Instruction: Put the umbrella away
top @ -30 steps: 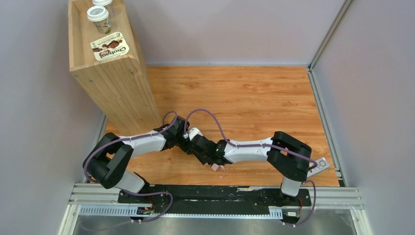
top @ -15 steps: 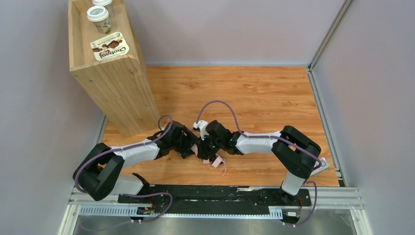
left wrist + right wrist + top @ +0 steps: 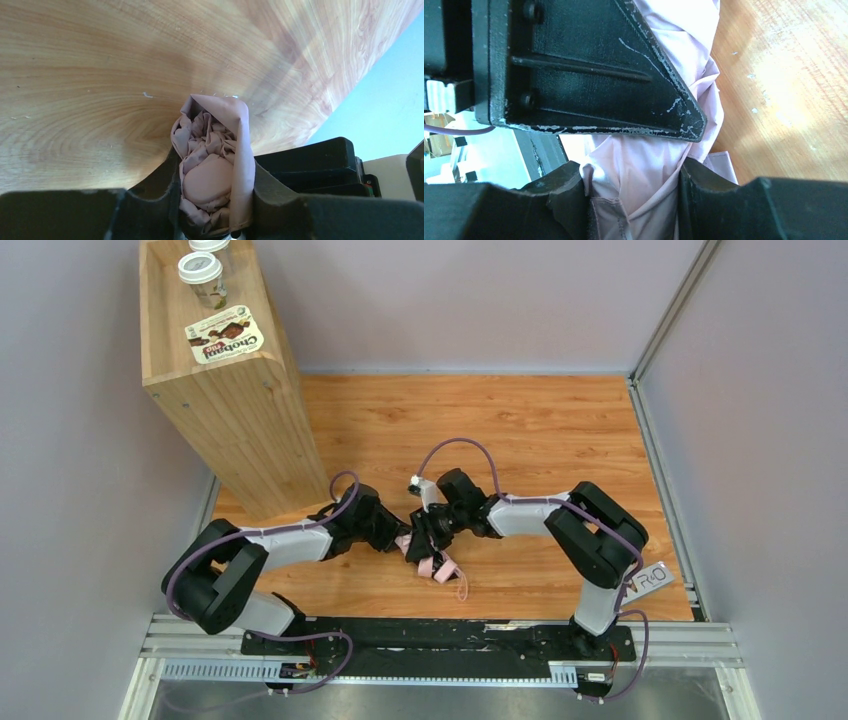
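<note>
Both left gripper (image 3: 212,182) and right gripper (image 3: 631,187) pinch umbrella (image 3: 216,135).

The umbrella (image 3: 432,565) lies on the table (image 3: 540,430), toward its near edge. The left gripper (image 3: 397,540) meets the umbrella from the left, the right gripper (image 3: 422,538) from behind and right. A wooden cabinet (image 3: 225,420) stands well behind and left of it, and a tag (image 3: 652,578) lies far to its right.

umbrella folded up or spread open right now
Folded: the umbrella is a small crumpled pink bundle, no canopy spread, pinched by both the left gripper and the right gripper.
</note>
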`<move>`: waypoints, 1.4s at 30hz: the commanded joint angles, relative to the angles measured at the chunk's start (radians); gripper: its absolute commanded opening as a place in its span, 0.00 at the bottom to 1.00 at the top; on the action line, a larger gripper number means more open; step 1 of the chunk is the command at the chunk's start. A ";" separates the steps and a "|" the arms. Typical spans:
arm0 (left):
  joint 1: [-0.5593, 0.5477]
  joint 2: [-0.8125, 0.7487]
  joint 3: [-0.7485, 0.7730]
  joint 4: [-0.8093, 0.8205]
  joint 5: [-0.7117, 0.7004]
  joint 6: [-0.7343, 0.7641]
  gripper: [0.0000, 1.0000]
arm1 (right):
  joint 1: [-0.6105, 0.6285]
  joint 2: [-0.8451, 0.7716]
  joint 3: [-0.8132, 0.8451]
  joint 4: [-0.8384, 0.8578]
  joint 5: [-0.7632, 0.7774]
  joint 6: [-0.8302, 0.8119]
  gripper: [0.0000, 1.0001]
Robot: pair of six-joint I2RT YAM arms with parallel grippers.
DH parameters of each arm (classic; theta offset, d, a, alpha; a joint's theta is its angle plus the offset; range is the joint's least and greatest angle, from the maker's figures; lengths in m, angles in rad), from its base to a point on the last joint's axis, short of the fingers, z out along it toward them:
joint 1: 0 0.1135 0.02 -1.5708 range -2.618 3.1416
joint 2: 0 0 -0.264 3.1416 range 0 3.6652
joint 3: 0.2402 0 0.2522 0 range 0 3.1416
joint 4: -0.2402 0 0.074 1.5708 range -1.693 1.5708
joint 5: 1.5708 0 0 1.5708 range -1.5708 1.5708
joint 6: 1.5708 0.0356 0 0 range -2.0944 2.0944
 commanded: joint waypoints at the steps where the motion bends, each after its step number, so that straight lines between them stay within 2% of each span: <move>1: -0.018 0.030 -0.037 -0.089 0.001 0.079 0.00 | 0.001 -0.004 0.056 -0.006 -0.046 0.018 0.00; 4: -0.017 0.002 -0.034 -0.058 -0.013 0.077 0.00 | 0.002 -0.041 0.086 -0.139 0.062 0.027 0.03; 5: -0.017 -0.015 -0.043 -0.044 -0.018 0.067 0.00 | 0.002 -0.056 0.099 -0.201 0.088 0.036 0.15; 7: -0.017 -0.042 -0.081 0.063 -0.034 0.047 0.00 | 0.002 -0.114 0.102 -0.284 0.145 0.079 0.48; 8: -0.017 -0.052 -0.090 0.124 -0.044 0.041 0.00 | 0.001 -0.149 0.100 -0.316 0.149 0.087 0.59; 11: -0.014 -0.098 -0.109 0.239 -0.093 0.070 0.00 | 0.002 -0.254 0.125 -0.465 0.215 0.082 0.82; 14: 0.004 -0.110 -0.142 0.440 -0.102 0.074 0.00 | -0.002 -0.347 0.185 -0.618 0.298 0.070 0.91; 18: 0.027 -0.139 -0.108 0.604 -0.100 0.117 0.00 | -0.039 -0.470 0.228 -0.703 0.338 0.123 1.00; 21: 0.038 -0.164 -0.066 0.686 -0.087 0.154 0.00 | -0.117 -0.567 0.226 -0.723 0.417 0.223 1.00; 27: 0.080 -0.176 0.029 0.943 -0.012 0.203 0.00 | -0.407 -0.792 0.171 -0.732 0.464 0.405 1.00; 30: 0.087 -0.181 0.095 1.035 0.016 0.223 0.00 | -0.566 -0.849 0.102 -0.662 0.308 0.552 1.00; 33: 0.092 -0.165 0.165 1.129 0.028 0.225 0.00 | -0.654 -0.840 0.012 -0.515 0.118 0.749 1.00; 36: 0.090 -0.136 0.213 1.235 0.034 0.223 0.00 | -0.633 -0.800 -0.065 -0.305 -0.047 0.991 0.99; 42: 0.092 -0.087 0.308 1.305 0.082 0.220 0.00 | -0.541 -0.782 -0.093 -0.127 -0.046 1.342 0.98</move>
